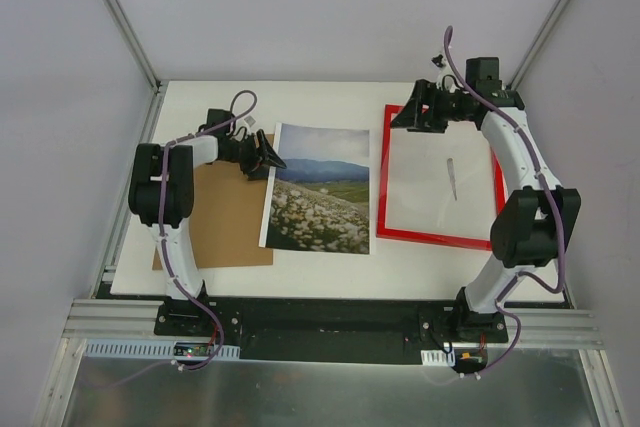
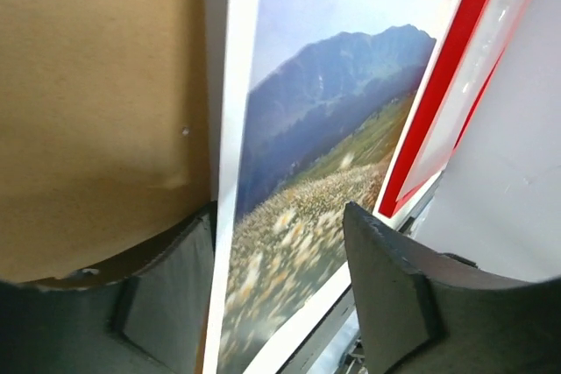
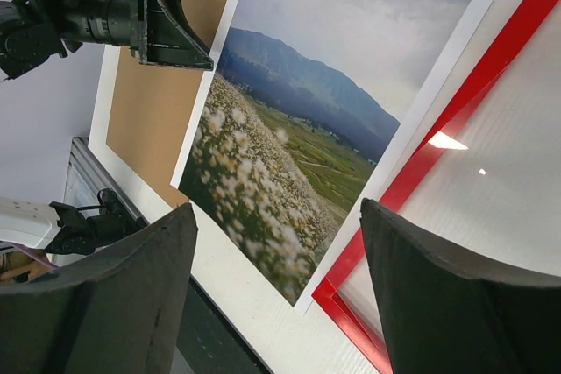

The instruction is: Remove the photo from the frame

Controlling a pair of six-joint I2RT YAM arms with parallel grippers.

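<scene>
Left gripper (image 1: 270, 160) sits with its fingers (image 2: 162, 304) spread apart and nothing pinched between them, at the far left corner of the photo (image 1: 322, 187). In the left wrist view the print's white left border runs up between the two pads, though I cannot tell whether either pad touches the paper. Left of that, under the arm's forearm, a plain brown backing board (image 1: 225, 222) lies flat on the white table (image 1: 300, 282), its right edge meeting the photo's left edge. The photo itself is out of the frame (image 1: 440, 238): it lies face up in the middle of the table, between the board and the frame, showing a blue mountain ridge under pale sky and a meadow of white flowers. Just beside its right border lies the thin bright red frame, flat on the table, its left rail running alongside the print. Its clear pane (image 1: 440, 172) shows the white table through it and carries a small bright glint. Over the frame's far left corner is the right gripper (image 1: 405, 119), fingers (image 3: 456, 304) wide apart and holding nothing, with the red rail and the print's corner visible in the gap between them in its wrist view.
</scene>
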